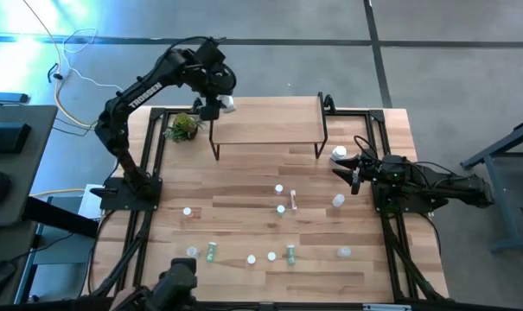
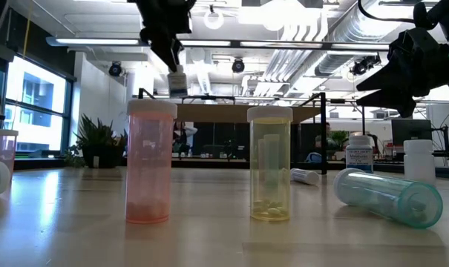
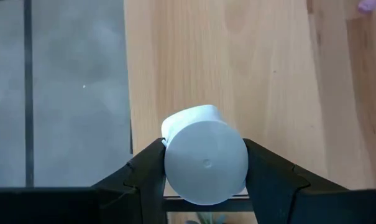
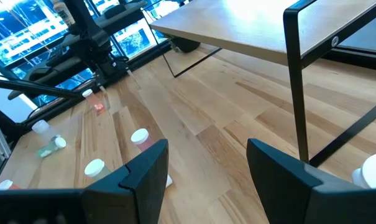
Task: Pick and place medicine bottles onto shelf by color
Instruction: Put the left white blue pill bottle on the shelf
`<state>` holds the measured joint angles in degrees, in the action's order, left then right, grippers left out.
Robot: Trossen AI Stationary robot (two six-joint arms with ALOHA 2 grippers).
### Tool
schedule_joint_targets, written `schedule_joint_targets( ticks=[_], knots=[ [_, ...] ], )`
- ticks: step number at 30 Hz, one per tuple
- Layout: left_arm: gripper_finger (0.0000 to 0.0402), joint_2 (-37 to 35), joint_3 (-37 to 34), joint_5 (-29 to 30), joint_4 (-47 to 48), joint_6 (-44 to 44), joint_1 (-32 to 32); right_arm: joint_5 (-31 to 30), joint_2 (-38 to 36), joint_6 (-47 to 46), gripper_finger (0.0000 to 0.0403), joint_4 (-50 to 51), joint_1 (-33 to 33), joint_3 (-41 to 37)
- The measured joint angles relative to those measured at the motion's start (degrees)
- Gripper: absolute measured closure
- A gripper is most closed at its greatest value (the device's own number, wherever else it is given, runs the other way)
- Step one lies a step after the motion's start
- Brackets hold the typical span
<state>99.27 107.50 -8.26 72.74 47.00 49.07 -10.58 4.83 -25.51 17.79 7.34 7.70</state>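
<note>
My left gripper (image 1: 220, 104) hangs over the far left corner of the shelf (image 1: 270, 123), shut on a white medicine bottle (image 3: 203, 155). In the low view the white bottle (image 2: 177, 81) shows just above the shelf's board. My right gripper (image 4: 206, 168) waits open at the table's right side, right of the shelf, touching nothing; a white bottle (image 1: 339, 154) stands beside it. Several small bottles lie scattered over the table's near half (image 1: 278, 207); a pink one (image 2: 148, 159) and a yellow one (image 2: 270, 163) stand upright, and a teal one (image 2: 391, 194) lies on its side. My left gripper pinches the white bottle by its round sides (image 3: 172, 168) between its two fingers (image 3: 144, 174). The fingers slant steeply down from above. One flat end of the bottle faces the wrist camera. The bottle is lifted clear, above the left end of the shelf's board (image 3: 237, 56).
A small green plant (image 1: 183, 127) stands left of the shelf, close under my left arm. Black frame rails (image 1: 144, 164) run along the table's left and right sides. The shelf's black legs (image 4: 296, 81) stand near my right gripper.
</note>
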Motion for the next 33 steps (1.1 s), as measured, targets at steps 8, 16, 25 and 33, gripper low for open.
schedule_joint_targets(
  ticks=[8,16,25,33],
  knots=[
    [0.0232,2.19,0.0,1.45,2.06,0.11,-1.68,0.0,0.0,-0.01,0.0194,0.01,-0.01,0.0],
    [0.0232,3.53,0.0,3.99,3.9,0.11,-1.95,0.0,-0.01,0.0,0.0194,0.0,0.0,0.0],
    [0.0232,3.53,-0.01,-0.36,4.23,0.88,-1.95,0.0,0.01,0.0,0.0194,0.0,0.0,0.0],
    [0.0232,3.53,-0.02,-1.5,4.14,1.6,-1.99,0.0,0.0,-0.01,0.0194,0.0,0.01,0.0]
  ],
)
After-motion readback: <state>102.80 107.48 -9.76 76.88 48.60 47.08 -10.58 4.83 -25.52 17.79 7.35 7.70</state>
